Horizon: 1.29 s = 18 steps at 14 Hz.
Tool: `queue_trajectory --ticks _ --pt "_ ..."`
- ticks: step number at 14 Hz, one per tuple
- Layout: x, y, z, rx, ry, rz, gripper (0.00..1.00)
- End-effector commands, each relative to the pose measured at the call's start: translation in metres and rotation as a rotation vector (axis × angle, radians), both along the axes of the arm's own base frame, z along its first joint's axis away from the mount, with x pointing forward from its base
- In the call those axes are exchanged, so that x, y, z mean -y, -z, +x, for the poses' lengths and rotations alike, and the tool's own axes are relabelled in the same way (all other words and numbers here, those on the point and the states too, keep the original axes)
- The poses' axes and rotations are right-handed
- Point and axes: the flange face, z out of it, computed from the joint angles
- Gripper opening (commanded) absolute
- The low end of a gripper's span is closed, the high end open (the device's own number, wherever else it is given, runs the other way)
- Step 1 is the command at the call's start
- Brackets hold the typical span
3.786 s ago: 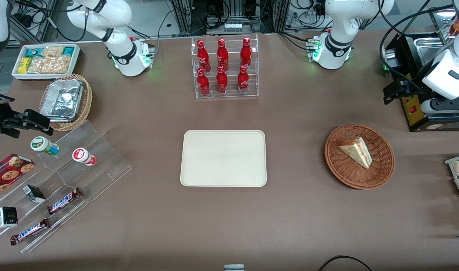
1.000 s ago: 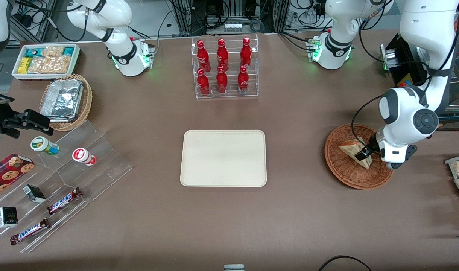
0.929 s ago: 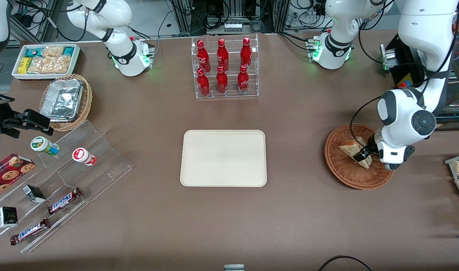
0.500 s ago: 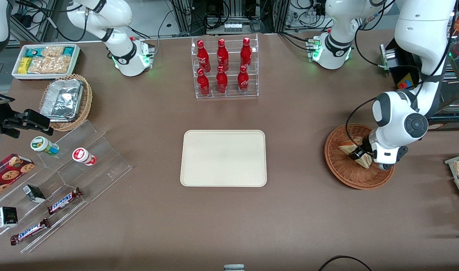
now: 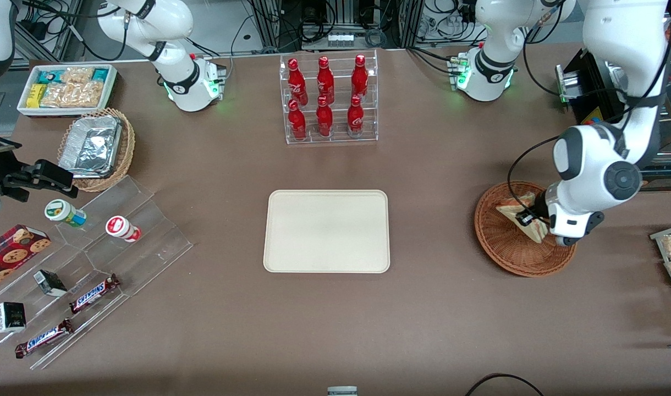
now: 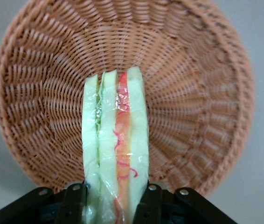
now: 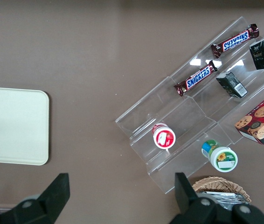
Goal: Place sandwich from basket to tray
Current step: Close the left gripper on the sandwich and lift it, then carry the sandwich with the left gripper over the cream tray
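Over brown tabletop (image 5: 451, 165), the left gripper (image 6: 115, 205) is clamped on the sandwich (image 6: 117, 140), holding it on edge just above the basket (image 6: 202, 93), with the tray (image 5: 326, 231) lying well apart toward the table's middle.

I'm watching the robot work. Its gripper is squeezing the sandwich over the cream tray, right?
Not quite. The gripper is squeezing the sandwich, but over the basket, not the tray. The left wrist view shows wicker under the sandwich.
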Motion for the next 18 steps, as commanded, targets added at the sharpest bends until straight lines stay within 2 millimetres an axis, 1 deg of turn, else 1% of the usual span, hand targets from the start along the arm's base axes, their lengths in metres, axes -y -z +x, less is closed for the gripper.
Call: queue_trajectory --ticks 1,3,5,6,8,9,10,12,14,15,16,17,18 --pt "0.031 -0.039 0.016 0.014 0.137 -0.010 0.34" --pt "0.057 -0.052 0.025 0.046 0.243 -0.022 0.30" --pt "0.098 -0.054 0.031 0.063 0.347 -0.038 0.30" --pt "0.124 -0.050 0.031 0.064 0.389 -0.041 0.30" --pt "0.163 -0.046 0.032 0.069 0.446 -0.043 0.30" --pt "0.187 -0.042 0.030 0.068 0.484 -0.045 0.30" --pt "0.209 -0.037 0.027 0.064 0.518 -0.046 0.30" --pt "0.254 -0.019 0.021 0.047 0.568 -0.066 0.30" --pt "0.311 -0.006 0.012 0.053 0.605 -0.114 0.30" --pt "0.326 -0.001 0.011 0.061 0.608 -0.117 0.30" --pt "0.330 0.003 0.016 0.069 0.605 -0.115 0.30" --pt "0.336 0.009 0.017 0.066 0.622 -0.115 0.31" --pt "0.354 0.017 0.011 0.060 0.648 -0.114 0.30"
